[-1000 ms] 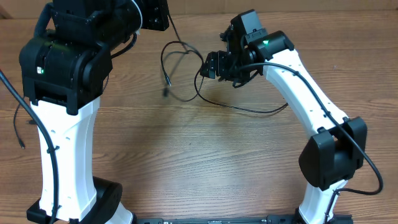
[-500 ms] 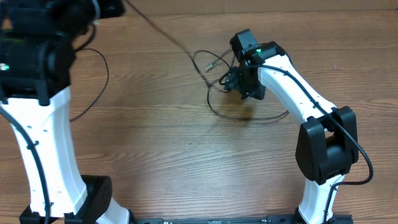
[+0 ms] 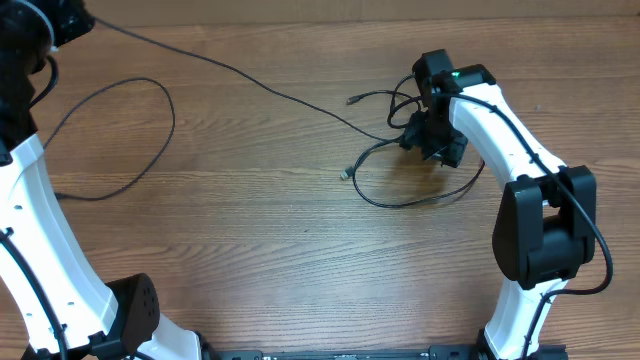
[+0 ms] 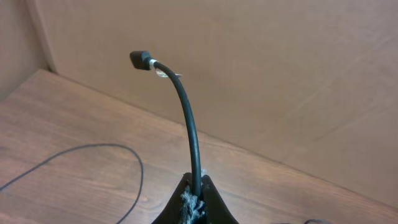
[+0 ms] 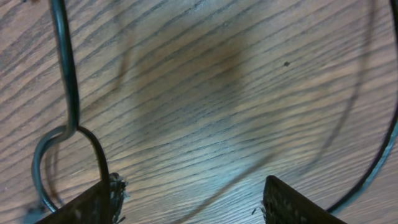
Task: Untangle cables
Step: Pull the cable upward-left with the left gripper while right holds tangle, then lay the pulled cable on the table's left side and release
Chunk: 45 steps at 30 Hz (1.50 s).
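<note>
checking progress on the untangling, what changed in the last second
The left gripper, shut on one cable, swung far left, drawing that cable out in a long line across the table. The right gripper, open, shifted right, and another cable went with it. Unchanged: those cables are still looped together.

Even warm light, soft shadows on the table (image 3: 260, 220), partly soft focus in the right wrist view.

A wooden table (image 3: 260, 250) with a light brown, streaky grain carries a small dark speck (image 5: 286, 63) on its surface, while a plain, matte brown panel (image 4: 280, 74) stands upright along its far edge and turns a corner at one side
</note>
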{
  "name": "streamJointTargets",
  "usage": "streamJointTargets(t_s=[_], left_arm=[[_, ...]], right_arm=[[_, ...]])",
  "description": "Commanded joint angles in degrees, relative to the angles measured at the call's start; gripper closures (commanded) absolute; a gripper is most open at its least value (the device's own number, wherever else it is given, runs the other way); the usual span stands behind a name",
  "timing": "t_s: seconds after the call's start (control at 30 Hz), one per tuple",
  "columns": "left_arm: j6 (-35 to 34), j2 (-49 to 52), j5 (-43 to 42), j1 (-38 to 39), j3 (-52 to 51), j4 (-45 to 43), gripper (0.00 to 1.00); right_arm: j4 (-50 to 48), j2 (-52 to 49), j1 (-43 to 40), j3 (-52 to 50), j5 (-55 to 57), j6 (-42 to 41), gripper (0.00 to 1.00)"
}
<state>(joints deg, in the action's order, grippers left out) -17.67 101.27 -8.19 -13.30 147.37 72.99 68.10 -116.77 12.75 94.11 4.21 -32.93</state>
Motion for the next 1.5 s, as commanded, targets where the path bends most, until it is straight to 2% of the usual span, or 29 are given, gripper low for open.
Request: streamJointTargets(t_s=[0.0, 0.13, 0.27, 0.4, 0.67, 0.77, 0.83, 0.93, 1.0, 1.07, 1.2, 1.23, 1.47], left_arm=[[1.7, -0.83, 1.14, -0.17, 0.44, 0.72, 0.96], [2.29, -0.83, 1.11, -0.2, 0.44, 0.2, 0.96], [2.25, -1.33, 0.63, -0.2, 0.66, -2.25, 0.96], [2.21, -3.89, 0.2, -0.31, 0.66, -7.5, 0.96], [-0.37, -13.31, -0.83, -2.23, 0.66, -17.59, 0.96], [-0.35, -15.58, -0.61, -4.74, 0.66, -18.14, 0.96], [-0.35, -16.44, -0.63, -7.32, 0.66, -17.51, 0.96], [-0.33, -16.5, -0.83, -10.1, 0.66, -15.1, 0.96], [-0.33, -15.78, -0.85, -10.29, 0.59, -12.72, 0.96], [-0.35, -14.6, -1.01, -10.29, 0.59, -9.81, 0.96], [0.15, -11.3, -3.37, -10.29, 0.59, -4.15, 0.96], [1.27, -9.84, -3.48, -10.29, 0.59, -2.32, 0.96], [6.95, -1.77, -7.96, -9.46, 0.55, 9.55, 0.96]], right_arm=[[-0.72, -0.35, 0.24, -0.24, -3.43, 4.33, 0.32], [-0.37, -0.02, 0.22, 1.53, -8.44, 11.02, 0.3], [-0.26, 1.46, -0.31, 3.5, -11.43, 14.01, 0.18], [-2.05, 1.99, -2.78, 4.13, -25.29, 20.96, 0.17], [-4.04, 1.95, -5.11, 4.11, -27.08, 19.06, 0.1], [-4.98, 1.86, -5.11, 4.11, -25.4, 14.82, 0.09], [-5.68, 1.86, -5.11, 4.11, -26.43, 14.69, 0.11], [-5.92, 1.86, -4.96, 4.11, -29.51, 14.75, 0.35], [-6.23, 1.86, -4.87, 4.11, -32.94, 14.99, 0.58], [-6.23, 1.86, -4.87, 4.11, -34.84, 14.99, 0.68], [-5.55, 1.86, -4.9, 4.11, -33.81, 14.97, 0.66], [-5.27, 1.86, -4.9, 4.11, -32.87, 14.95, 0.62], [-4.66, 1.86, -4.9, 4.11, -31.26, 14.95, 0.56]])
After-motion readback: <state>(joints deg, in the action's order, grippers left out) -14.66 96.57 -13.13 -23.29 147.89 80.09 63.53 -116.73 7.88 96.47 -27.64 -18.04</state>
